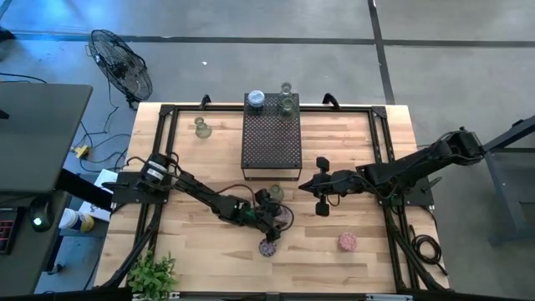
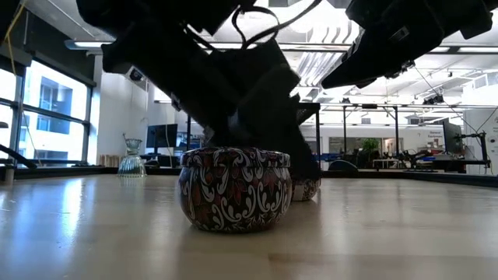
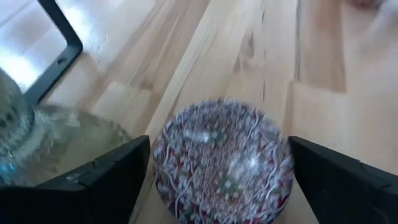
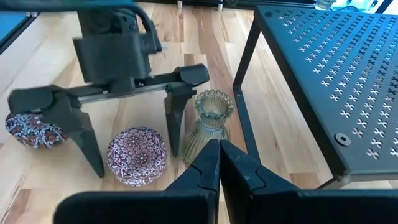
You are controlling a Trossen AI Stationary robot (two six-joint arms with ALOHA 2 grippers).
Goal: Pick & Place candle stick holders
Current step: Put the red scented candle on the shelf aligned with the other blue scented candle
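Observation:
My left gripper [image 1: 280, 219] is open and low over the table. Its fingers stand on either side of a small round red-and-white patterned holder [image 3: 224, 162], which sits on the table and also shows in the right wrist view [image 4: 137, 155]; I see no touch. A ribbed greenish glass holder [image 4: 211, 118] stands just beyond it, by the black perforated stand [image 1: 271, 138]. A second patterned holder [image 1: 269, 247] sits nearer the front edge. My right gripper [image 4: 219, 155] is shut and empty, hovering right of the stand's front corner.
A bluish holder [image 1: 256, 100] and a greenish one [image 1: 287, 104] stand on the stand's far end. A clear glass holder [image 1: 201, 127] stands far left, and a pink one [image 1: 347, 242] near right. A black frame [image 1: 167, 113] borders the table.

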